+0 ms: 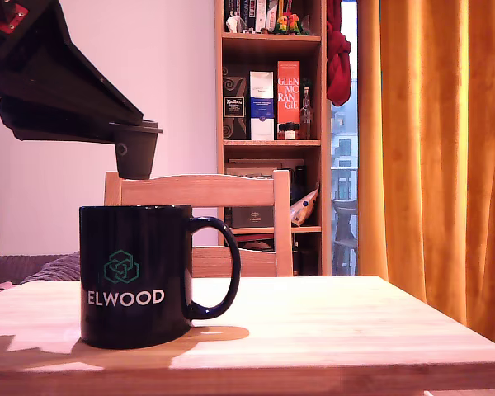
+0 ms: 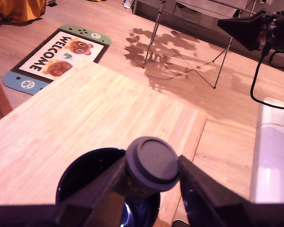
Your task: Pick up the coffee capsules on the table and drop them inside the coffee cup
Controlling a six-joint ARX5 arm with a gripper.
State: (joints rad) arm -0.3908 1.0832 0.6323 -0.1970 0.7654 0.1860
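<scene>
Dark grey and matt, the coffee capsule (image 1: 137, 151) hangs just above the coffee cup (image 1: 140, 276), clamped between the two fingers of the pincer (image 2: 150, 176). In the wrist view its flat round end (image 2: 152, 162) sits over the cup's open mouth (image 2: 87, 175), toward the rim rather than dead centre.

The capsule looks small, light and fairly stiff, with tapered walls and a wider flange at the top. I judge the hold on the tapered body, as now, to be sound; a harder squeeze might dent the thin wall, and the smooth taper could let it slip. The cup is glossy, heavy-looking ceramic and should stay put when the capsule drops in.

The cup stands on a pale wooden bench (image 1: 338, 330) with plain plank grain, dry and level. Behind the cup are a wooden chair (image 1: 200, 191), a bookshelf (image 1: 271, 99) with boxes and bottles, and orange curtains (image 1: 433, 140). Beyond the bench from the cup, the wrist view shows a welcome mat (image 2: 57, 52) on a wooden floor.
</scene>
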